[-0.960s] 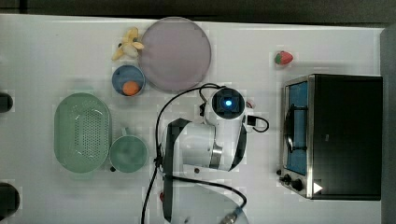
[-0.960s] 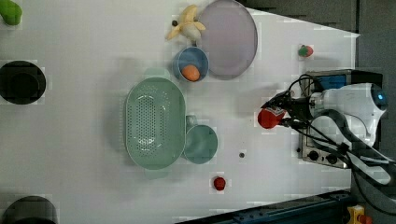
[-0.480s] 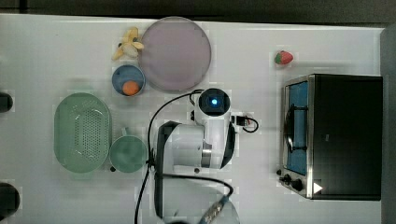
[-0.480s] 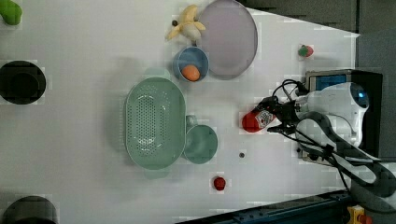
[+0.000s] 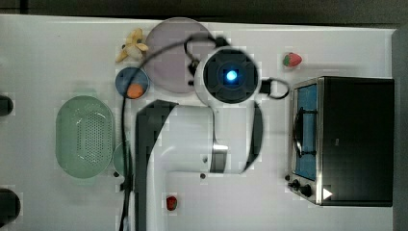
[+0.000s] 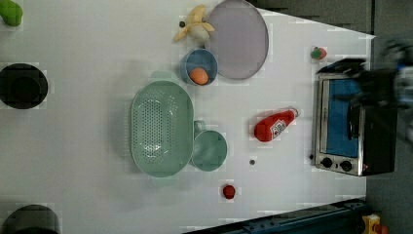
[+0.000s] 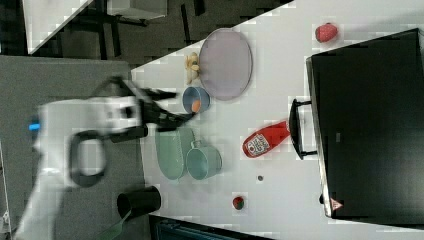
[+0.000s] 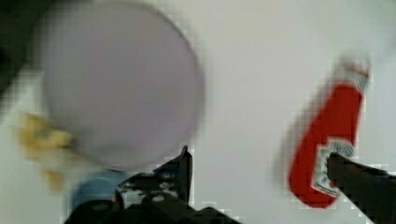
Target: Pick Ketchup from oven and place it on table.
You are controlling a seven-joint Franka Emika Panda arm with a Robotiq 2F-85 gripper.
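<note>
The ketchup [image 6: 273, 126] is a red bottle with a white cap, lying on its side on the white table [image 6: 73, 146] just in front of the oven [image 6: 348, 124]. The right view has the ketchup [image 7: 265, 140] beside the oven's [image 7: 370, 125] dark handle, with the door shut. In the wrist view my gripper [image 8: 266, 177] is open and holds nothing. The ketchup [image 8: 329, 149] lies below it on the table, partly behind one finger [image 8: 359, 179]. My arm [image 5: 231, 75] hangs high over the table [image 5: 48, 48] and covers the bottle in the top view.
A grey-lilac plate [image 6: 241, 39], a banana [image 6: 195, 27] and a blue bowl [image 6: 198, 66] holding an orange sit together. A green colander [image 6: 160, 127] and green cup [image 6: 209, 150] stand mid-table. Strawberries [image 6: 319, 52] [image 6: 228, 191] lie loose. Black cups [image 6: 22, 85] mark the left view's left edge.
The gripper opened and let go of the ketchup, which now lies on the table. The arm has lifted away, toward the left view's right.
</note>
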